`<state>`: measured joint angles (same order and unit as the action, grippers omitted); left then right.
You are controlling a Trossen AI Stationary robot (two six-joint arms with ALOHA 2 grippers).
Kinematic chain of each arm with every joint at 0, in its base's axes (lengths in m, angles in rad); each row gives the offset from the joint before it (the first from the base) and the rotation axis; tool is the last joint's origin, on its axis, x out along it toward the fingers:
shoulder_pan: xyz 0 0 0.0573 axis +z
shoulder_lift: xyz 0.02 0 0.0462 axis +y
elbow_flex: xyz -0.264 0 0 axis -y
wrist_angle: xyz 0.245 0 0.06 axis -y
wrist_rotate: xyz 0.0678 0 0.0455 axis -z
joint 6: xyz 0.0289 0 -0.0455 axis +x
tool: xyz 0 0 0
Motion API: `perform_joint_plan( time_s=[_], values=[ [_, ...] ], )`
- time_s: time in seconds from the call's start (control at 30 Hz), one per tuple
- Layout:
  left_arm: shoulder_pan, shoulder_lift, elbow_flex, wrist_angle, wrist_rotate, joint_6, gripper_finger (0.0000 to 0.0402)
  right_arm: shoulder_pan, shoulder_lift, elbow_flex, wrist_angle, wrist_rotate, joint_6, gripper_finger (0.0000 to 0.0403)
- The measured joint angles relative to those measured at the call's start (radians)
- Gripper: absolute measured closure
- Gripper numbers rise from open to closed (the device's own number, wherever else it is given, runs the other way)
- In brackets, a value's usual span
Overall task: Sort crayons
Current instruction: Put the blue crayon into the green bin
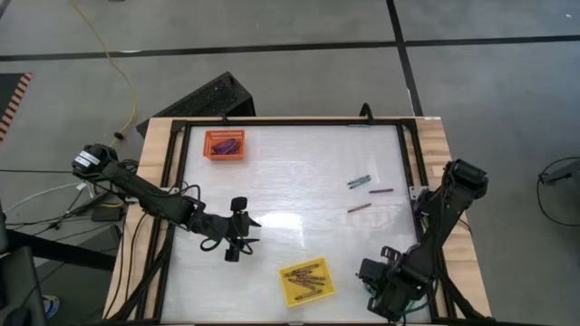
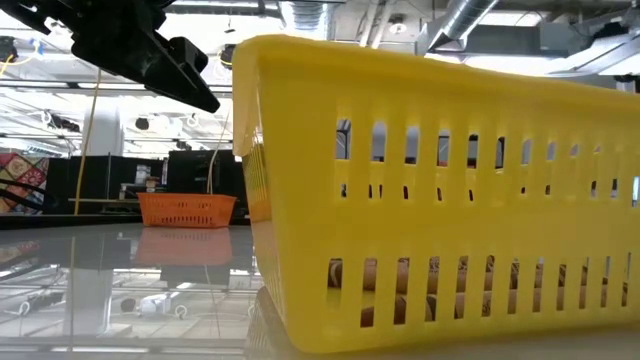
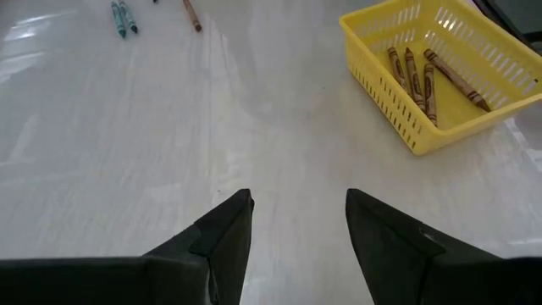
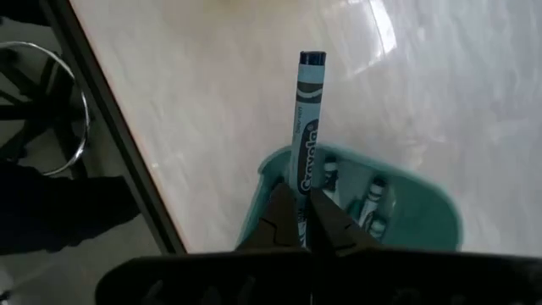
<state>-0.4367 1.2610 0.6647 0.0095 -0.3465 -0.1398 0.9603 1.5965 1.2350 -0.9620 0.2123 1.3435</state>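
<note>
— While the right gripper (image 4: 305, 222) hangs at the near right corner of the surface (image 1: 299, 190), what is it carrying?

— A teal-blue crayon (image 4: 305, 119), pinched at one end, its fingers clamped tight on it. The stick's long axis runs straight out ahead of the fingers.

— And where does it need to go?

— I'd judge straight down: the teal tray (image 4: 406, 212) sits directly beneath that gripper, with more teal crayons already inside. The crayon's free end reaches out past the tray's rim, so letting go cleanly probably means tilting or easing it over the middle first.

— What about the other arm?

— The left gripper (image 3: 296, 220) hovers over bare surface, near and left of centre, fingers spread and holding nothing. The yellow tray (image 3: 440, 76) with brownish crayons lies just to its right.

— Anything left loose?

— Yes: loose teal and brownish-red crayons (image 1: 361, 182) lie right of centre, towards the far side. The right arm looks nearer to them. The orange tray (image 1: 225, 144) stands at the far left.
</note>
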Motion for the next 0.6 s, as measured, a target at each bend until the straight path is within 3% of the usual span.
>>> perform_joint_plan(
  time_s=[0.6],
  values=[
    [0.000, 0.000, 0.000, 0.004, 0.000, 0.004, 0.0220, 0.054, 0.001, 0.000, -0.002, 0.040, 0.127, 0.0403]
  ],
)
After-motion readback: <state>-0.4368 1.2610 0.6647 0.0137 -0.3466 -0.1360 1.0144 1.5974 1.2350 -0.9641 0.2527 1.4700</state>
